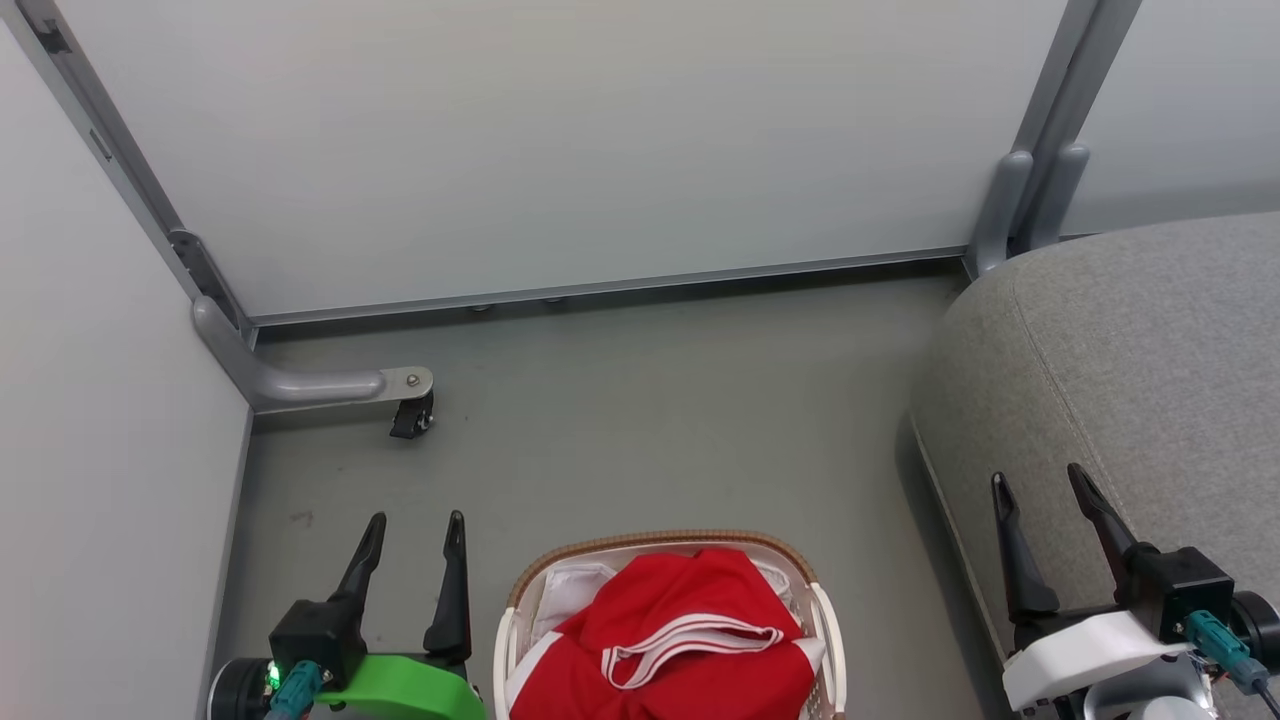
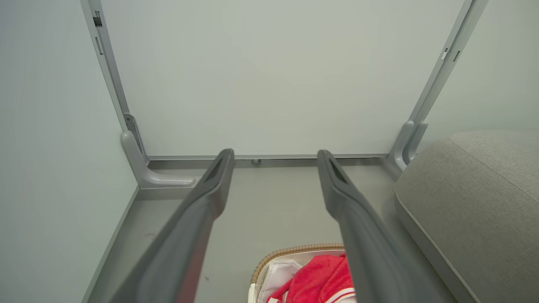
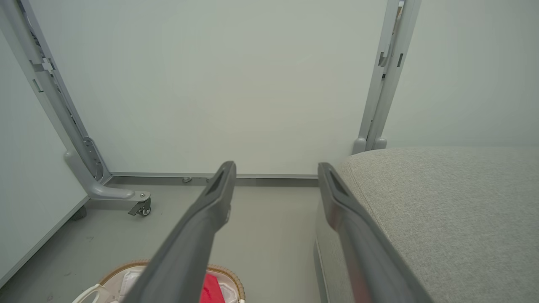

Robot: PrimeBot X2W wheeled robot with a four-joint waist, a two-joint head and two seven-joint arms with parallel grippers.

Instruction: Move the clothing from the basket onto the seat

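Both claws are spread wide and empty, the left claw (image 1: pixel 417 517) just beside the basket (image 1: pixel 650 538), the right claw (image 1: pixel 1036 474) by the edge of the seat (image 1: pixel 1150 350). The clothing (image 1: pixel 690 620) sits heaped in the basket on the floor (image 1: pixel 650 420), red over the white liner (image 1: pixel 570 590). Best bet: drop a claw into the middle of the heap and pinch red fabric only, never the liner.
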